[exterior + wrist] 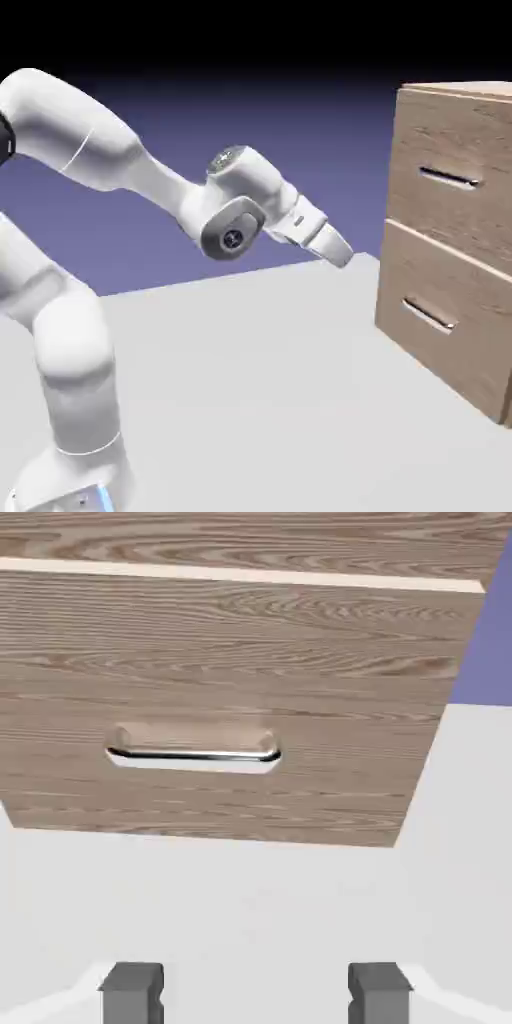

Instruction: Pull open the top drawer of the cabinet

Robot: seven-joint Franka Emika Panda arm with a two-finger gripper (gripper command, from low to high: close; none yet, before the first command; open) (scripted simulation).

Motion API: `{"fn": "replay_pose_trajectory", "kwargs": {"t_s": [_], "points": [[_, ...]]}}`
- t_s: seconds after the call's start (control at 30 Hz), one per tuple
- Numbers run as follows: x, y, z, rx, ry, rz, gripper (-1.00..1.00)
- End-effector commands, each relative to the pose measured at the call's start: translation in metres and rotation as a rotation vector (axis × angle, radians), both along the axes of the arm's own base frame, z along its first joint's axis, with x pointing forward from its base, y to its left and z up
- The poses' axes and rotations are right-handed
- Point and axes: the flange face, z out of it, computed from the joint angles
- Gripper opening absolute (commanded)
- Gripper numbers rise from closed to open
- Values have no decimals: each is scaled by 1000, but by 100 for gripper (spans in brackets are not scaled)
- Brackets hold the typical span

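Cabinet: a boxy light-brown wood-grain cabinet [450, 240] stands on the grey table [260, 390], at the right of the exterior view.
Top drawer: the upper wood-grain drawer front [452, 170] with its slim silver bar handle [447, 179] sits flush with the cabinet face, above the matching lower drawer [440, 315].
Pincer: the white arm's two-finger gripper [340, 250] hangs over the table, apart from the cabinet, tilted downward and lower than the top handle.
Fingers: the grey fingertips [131, 990] stand wide apart with nothing between them.
Hand view: it faces a drawer front with a silver handle [193, 754], likely the lower one.
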Motion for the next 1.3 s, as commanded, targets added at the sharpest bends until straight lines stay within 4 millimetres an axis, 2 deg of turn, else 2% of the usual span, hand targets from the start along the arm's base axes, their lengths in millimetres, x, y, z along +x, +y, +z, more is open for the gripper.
{"fn": "replay_pose_trajectory", "kwargs": {"t_s": [0.0, 0.27, 0.67, 1.0, 1.27], "points": [[4, 5, 1, -34, 5, 16, 0], [38, 41, -4, -293, 44, 148, 0], [81, 82, -29, -637, 72, 342, 0], [113, 102, -48, -876, 24, 489, 0], [139, 108, -51, -1036, -76, 580, 0]]}}
